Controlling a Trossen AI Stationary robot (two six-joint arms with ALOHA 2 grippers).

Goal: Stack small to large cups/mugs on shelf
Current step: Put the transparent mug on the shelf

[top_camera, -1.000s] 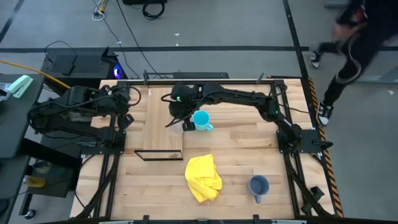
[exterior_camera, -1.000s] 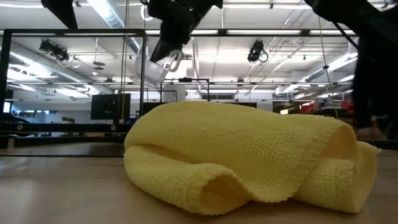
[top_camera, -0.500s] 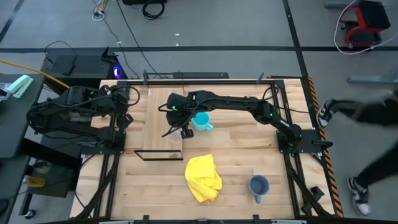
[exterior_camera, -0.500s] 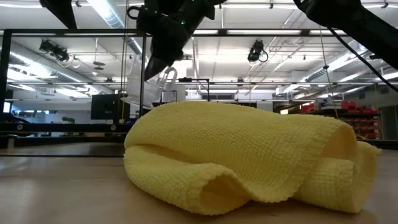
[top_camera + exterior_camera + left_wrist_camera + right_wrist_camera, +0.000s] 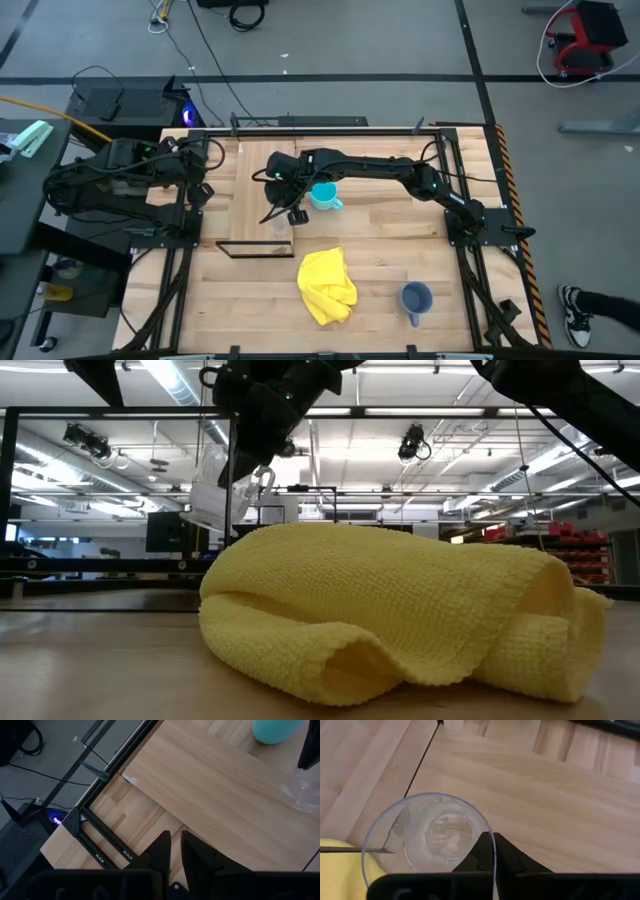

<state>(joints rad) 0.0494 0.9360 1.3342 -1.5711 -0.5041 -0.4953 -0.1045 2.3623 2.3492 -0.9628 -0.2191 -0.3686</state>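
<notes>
My right gripper point(image 5: 286, 207) is shut on the small clear cup point(image 5: 432, 832) above the near part of the light-wood shelf point(image 5: 262, 180). The cup also shows tilted in the low view point(image 5: 214, 500) and in the left wrist view point(image 5: 303, 795). The cyan mug point(image 5: 323, 195) stands on the tabletop just right of the shelf. The grey-blue mug point(image 5: 416, 298) stands near the front right. My left gripper point(image 5: 174, 851) is shut and empty at the table's left edge, beside the shelf. My right gripper pinches the clear cup's rim wall point(image 5: 490, 845), one finger inside the cup and one outside. The fingers come from above, slanting down. The cup hangs tilted below the fingers and, in the low view, appears clear of the shelf.
A crumpled yellow cloth point(image 5: 328, 285) lies at the front middle of the table and fills the low view's foreground point(image 5: 400, 610). A black metal frame point(image 5: 258, 248) edges the shelf. A person's shoe point(image 5: 570, 302) shows on the floor at the right.
My right gripper has carried the clear cup from beside the cyan mug toward the table's left and near edge, over the shelf, and a little lower. The cup stays held and tilted. A person has walked past on the right.
</notes>
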